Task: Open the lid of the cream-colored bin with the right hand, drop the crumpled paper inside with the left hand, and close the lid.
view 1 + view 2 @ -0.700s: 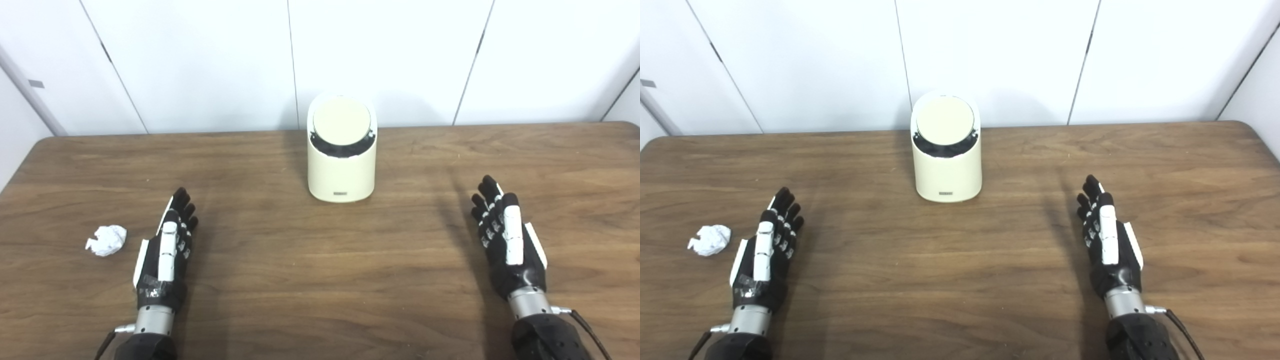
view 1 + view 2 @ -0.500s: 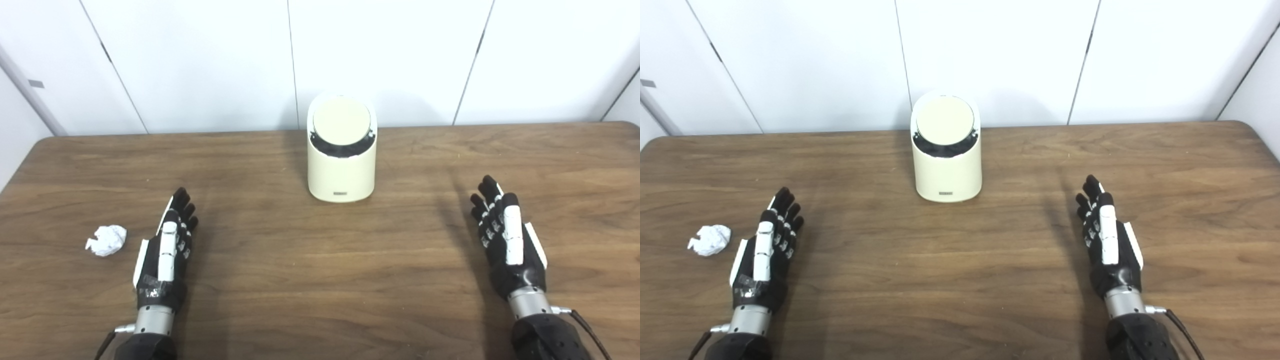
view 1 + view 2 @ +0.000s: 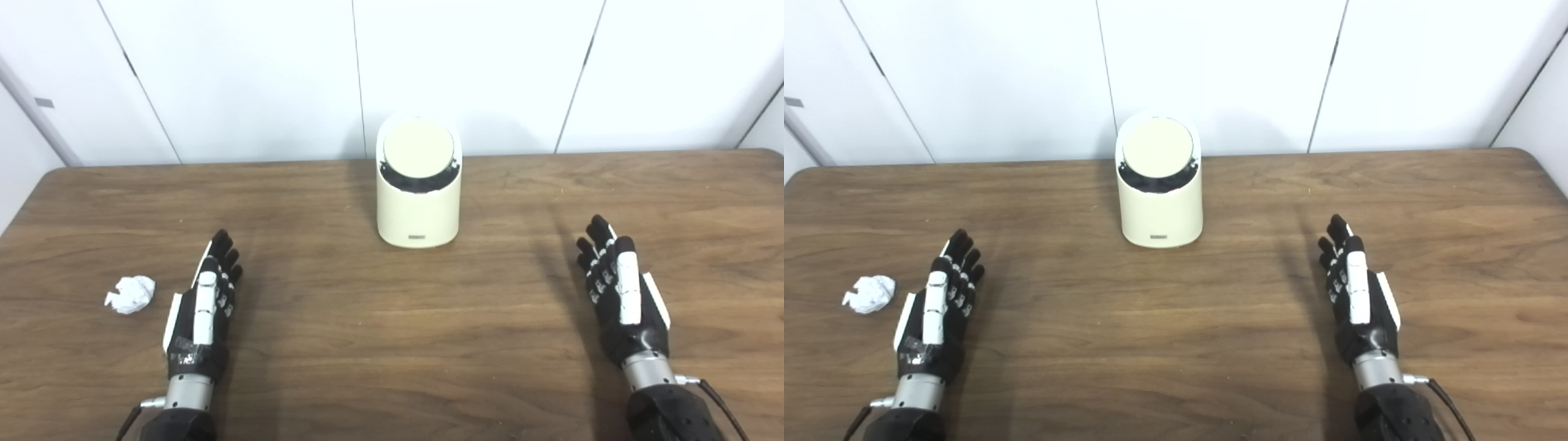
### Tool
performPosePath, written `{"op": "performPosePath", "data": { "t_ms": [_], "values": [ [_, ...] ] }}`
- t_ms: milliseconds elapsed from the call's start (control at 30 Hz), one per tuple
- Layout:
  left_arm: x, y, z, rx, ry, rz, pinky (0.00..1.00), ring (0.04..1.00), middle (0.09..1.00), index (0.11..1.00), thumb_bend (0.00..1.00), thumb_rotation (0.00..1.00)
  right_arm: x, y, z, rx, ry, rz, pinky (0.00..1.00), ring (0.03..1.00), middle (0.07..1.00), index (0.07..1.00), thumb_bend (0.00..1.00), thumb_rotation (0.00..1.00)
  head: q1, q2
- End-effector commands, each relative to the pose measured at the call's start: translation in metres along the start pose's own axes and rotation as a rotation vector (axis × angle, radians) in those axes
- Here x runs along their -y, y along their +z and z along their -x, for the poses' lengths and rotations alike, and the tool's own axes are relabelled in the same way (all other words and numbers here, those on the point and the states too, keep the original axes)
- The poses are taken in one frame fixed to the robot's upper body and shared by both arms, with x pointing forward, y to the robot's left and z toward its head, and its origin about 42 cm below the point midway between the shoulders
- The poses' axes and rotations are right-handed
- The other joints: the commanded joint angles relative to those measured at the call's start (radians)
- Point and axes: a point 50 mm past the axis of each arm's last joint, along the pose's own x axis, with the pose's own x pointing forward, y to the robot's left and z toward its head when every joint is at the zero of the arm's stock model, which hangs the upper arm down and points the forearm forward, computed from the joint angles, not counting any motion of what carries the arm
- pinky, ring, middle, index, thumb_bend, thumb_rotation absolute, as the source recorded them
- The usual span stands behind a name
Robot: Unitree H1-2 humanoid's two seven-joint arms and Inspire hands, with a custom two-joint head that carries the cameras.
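- No change across the last moments: both hands, the bin and the paper occupy the same positions as before, so the task has not started
- Left robot hand (image 3: 202, 306): empty, fingers extended and apart, low over the worktop (image 3: 392, 343), just beside the crumpled paper (image 3: 130, 294) but not touching it
- Right robot hand (image 3: 621, 294): empty, fingers extended and apart, well apart from the cream-colored bin (image 3: 419, 205)
- The bin stands upright at the far middle of the worktop, near the wall; its round lid (image 3: 419, 144) is tilted toward the camera, with a dark gap visible under its lower edge
- Judgement: the first step is pending; the right robot hand must travel forward and inward to reach the lid before the left one collects the paper
- Surface: brown wood-grain worktop with rounded far corners, carrying nothing else in view
- Room: plain white wall panels (image 3: 245, 73) with dark vertical seams stand directly behind the worktop
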Motion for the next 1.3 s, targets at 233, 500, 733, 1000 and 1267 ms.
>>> {"op": "performPosePath", "data": {
  "t_ms": [233,500,733,1000,1267],
  "values": [
    [-0.002,-0.004,0.004,0.011,0.004,-0.007,1.0,1.0,0.999,0.988,0.42,0.88,-0.001,0.013,-0.007,0.057,0.018,0.016,1.0,0.961,0.982,0.953,0.44,1.0,-0.005,-0.007],
    [-0.001,-0.006,0.006,0.008,0.0,-0.003,1.0,1.0,1.0,0.993,0.44,0.87,-0.008,0.028,-0.019,0.095,0.024,0.017,0.97,0.953,0.969,0.94,0.45,1.0,-0.015,-0.034],
    [-0.003,-0.01,0.009,0.006,-0.002,-0.011,1.0,1.0,1.0,0.996,0.43,0.89,-0.013,0.044,-0.029,0.135,0.062,0.144,0.93,0.93,0.949,0.94,0.51,0.79,-0.034,-0.071],
    [-0.003,-0.012,0.012,0.001,0.0,-0.015,1.0,1.0,1.0,1.0,0.44,0.89,-0.024,0.061,-0.046,0.183,0.099,0.2,0.86,0.907,0.94,0.934,0.53,0.63,-0.037,-0.097],
    [-0.003,-0.014,0.013,-0.004,0.002,-0.02,1.0,1.0,1.0,1.0,0.43,0.89,-0.037,0.074,-0.069,0.24,0.13,0.22,0.85,0.889,0.932,0.937,0.55,0.66,-0.044,-0.116]
  ]
}}
